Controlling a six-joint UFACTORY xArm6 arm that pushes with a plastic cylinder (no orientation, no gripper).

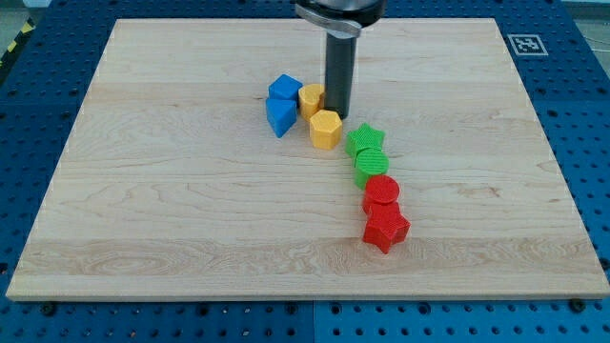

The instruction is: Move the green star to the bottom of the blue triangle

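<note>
The green star (365,140) lies right of the board's middle, touching a green round block (370,166) just below it. The blue triangle (279,116) sits to the view's left, just below a blue cube-like block (284,89). My tip (339,114) stands at the upper middle, right beside two yellow blocks: one (312,98) to its left and a yellow hexagon (325,129) at its lower left. The tip is a short way up and left of the green star, not touching it.
A red round block (382,193) and a red star (385,228) continue the chain below the green blocks. The wooden board (143,210) rests on a blue perforated table. A marker tag (526,44) sits off the board's top right corner.
</note>
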